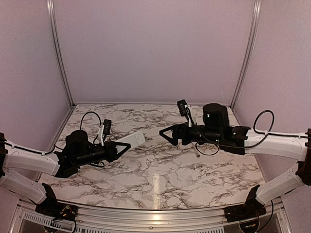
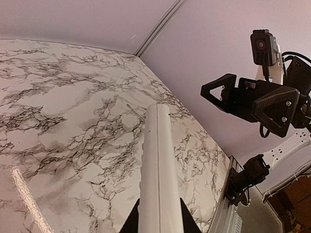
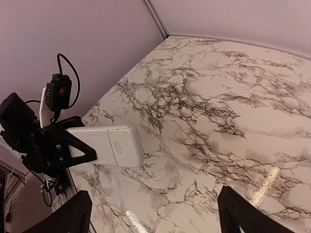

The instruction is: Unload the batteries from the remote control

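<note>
While left gripper (image 1: pixel 119 147) pinches remote control (image 1: pixel 134 139), spread right gripper (image 1: pixel 164 133) at 3 o'clock should next reach its free end.

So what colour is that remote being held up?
The remote control is plain white, seen best in the right wrist view.

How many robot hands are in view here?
2: the left hand at left-centre, clamped on the white remote control; the right hand right of centre, open, facing it.
</note>
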